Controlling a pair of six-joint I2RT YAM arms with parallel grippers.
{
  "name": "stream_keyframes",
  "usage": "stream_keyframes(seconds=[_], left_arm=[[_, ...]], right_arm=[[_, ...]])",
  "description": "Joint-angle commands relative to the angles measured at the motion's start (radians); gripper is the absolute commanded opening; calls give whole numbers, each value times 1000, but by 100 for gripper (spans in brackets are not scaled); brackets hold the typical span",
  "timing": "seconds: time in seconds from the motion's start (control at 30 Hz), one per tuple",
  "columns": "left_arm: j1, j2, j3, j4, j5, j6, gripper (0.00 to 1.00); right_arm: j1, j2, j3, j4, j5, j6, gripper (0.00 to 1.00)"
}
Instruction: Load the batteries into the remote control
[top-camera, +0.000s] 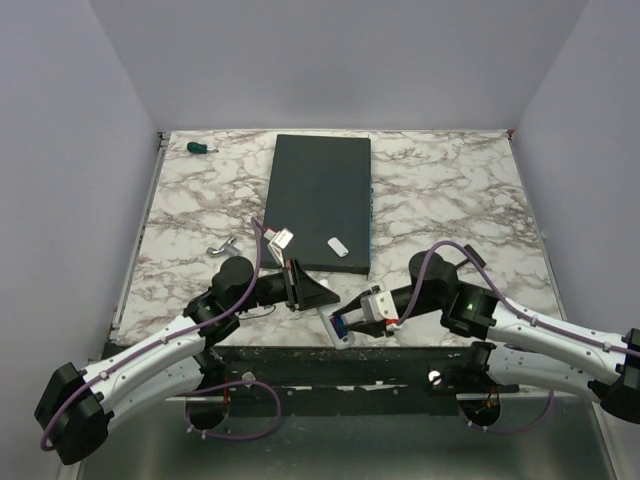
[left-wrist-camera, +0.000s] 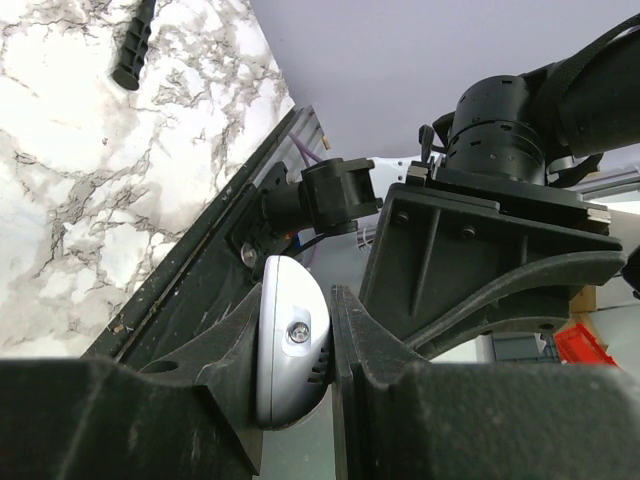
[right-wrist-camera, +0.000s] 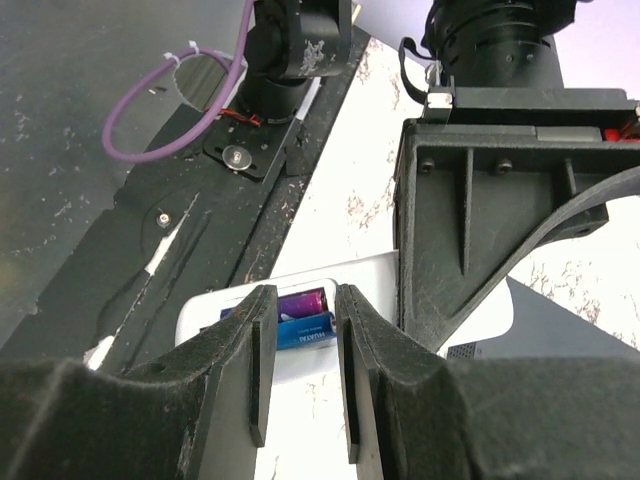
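The white remote control (right-wrist-camera: 230, 305) lies back up, held over the table's near edge. My left gripper (left-wrist-camera: 297, 305) is shut on its rounded end (left-wrist-camera: 285, 350); it shows as the big black body (right-wrist-camera: 500, 200) in the right wrist view. The purple-blue battery (right-wrist-camera: 303, 299) and the blue battery (right-wrist-camera: 305, 331) lie side by side in the recessed bay. My right gripper (right-wrist-camera: 303, 315) has its jaws a narrow gap apart, with the tips right at the batteries and nothing clamped between them. In the top view the right gripper (top-camera: 343, 323) meets the remote (top-camera: 342, 338) just right of the left gripper (top-camera: 322, 298).
A large dark grey slab (top-camera: 320, 200) lies in the middle, with a small white cover piece (top-camera: 338, 246) on it. A green-handled screwdriver (top-camera: 202, 148) lies far left. A small tool (top-camera: 222, 246) lies left of the slab.
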Motion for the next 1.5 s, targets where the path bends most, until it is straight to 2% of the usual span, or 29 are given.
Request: stream_keyframes(seconds=[0.0, 0.4, 0.9, 1.47], left_arm=[[-5, -21, 16, 36, 12, -3, 0], [-5, -24, 15, 34, 10, -3, 0], [-5, -21, 20, 31, 7, -1, 0], [-5, -38, 19, 20, -11, 3, 0]], right_arm=[[-1, -28, -25, -18, 35, -5, 36], [-2, -34, -30, -19, 44, -2, 36], [-2, -23, -25, -52, 29, -5, 25], [-2, 4, -22, -99, -23, -11, 23]])
